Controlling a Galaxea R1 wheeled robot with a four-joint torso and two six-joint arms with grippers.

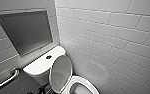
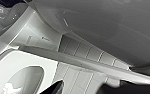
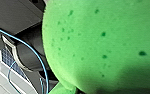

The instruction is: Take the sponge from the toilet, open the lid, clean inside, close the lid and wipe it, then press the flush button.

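Observation:
The white toilet (image 1: pixel 41 64) stands in the corner with the dark flush button (image 1: pixel 48 57) in the middle of its tank top. The lid (image 1: pixel 61 72) is raised, its greyish inner side facing the open bowl (image 1: pixel 81 88). The bright green sponge (image 3: pixel 103 42) sits very close to the right wrist camera, with my right gripper shut on it. In the left wrist view my left gripper (image 2: pixel 91 88) is open, its dark fingertips (image 2: pixel 55 88) wide apart, close beside the white rim (image 2: pixel 13 60) and under the grey lid (image 2: pixel 103 22).
A metal grab bar (image 1: pixel 6 81) runs along the left wall below a grey recessed panel (image 1: pixel 26 31). A tiled wall (image 1: pixel 111 37) closes in on the toilet's right side. A blue cable (image 3: pixel 41 62) runs over dark robot parts.

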